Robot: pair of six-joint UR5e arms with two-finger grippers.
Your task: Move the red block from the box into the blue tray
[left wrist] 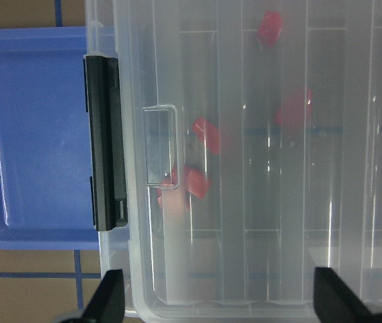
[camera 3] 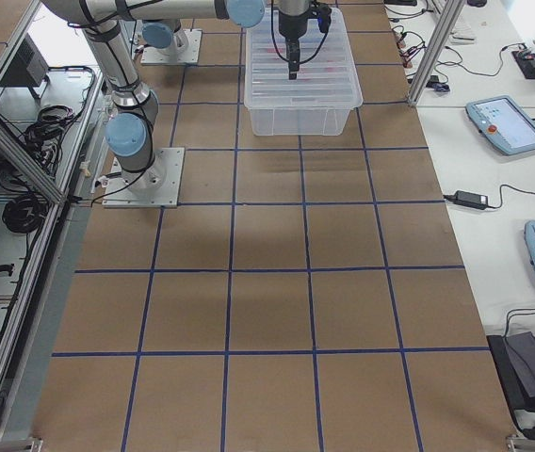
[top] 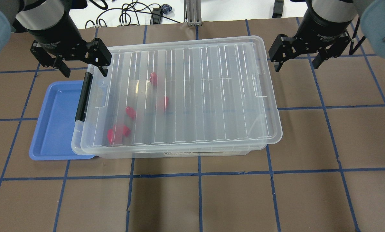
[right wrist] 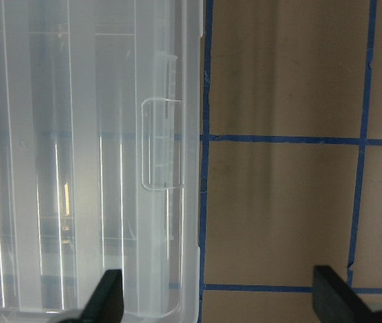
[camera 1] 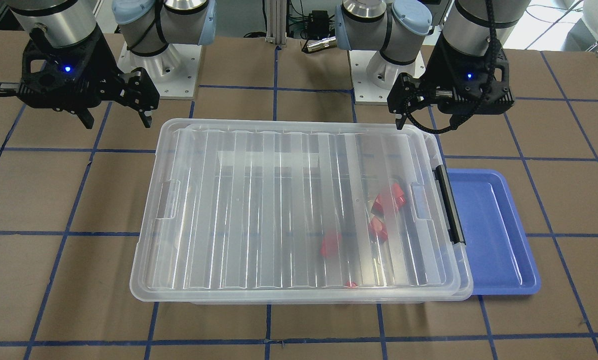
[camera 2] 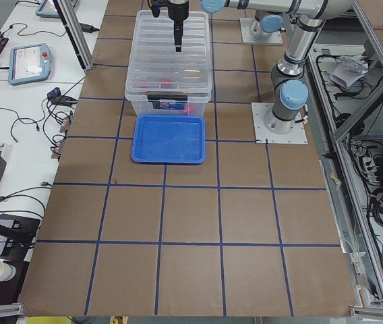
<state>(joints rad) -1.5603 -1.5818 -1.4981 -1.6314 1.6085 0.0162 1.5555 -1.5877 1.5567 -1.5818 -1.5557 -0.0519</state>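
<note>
The box (top: 211,96), a clear bin with its ribbed lid shut on it, is seen in the middle of the overhead view, resting on the table (top: 199,199). Several red blocks (top: 130,112) are made out through the lid. All are inside the box, scattered across its left half in that view, toward the black latch (top: 81,96) at the short end. The blue tray (top: 55,129) is set flat on the table just beside that latched end, at the left of the frame, and its right edge is covered by the box's overhanging rim. The left fingers (top: 99,59) are held wide apart and clamped on nothing at the upper left corner of the box. One is over the lid's corner and the other is over the table above the tray. The right fingers (top: 277,54) are likewise spread apart and bare, at the upper right of the frame, just off the box's far short end.
</note>
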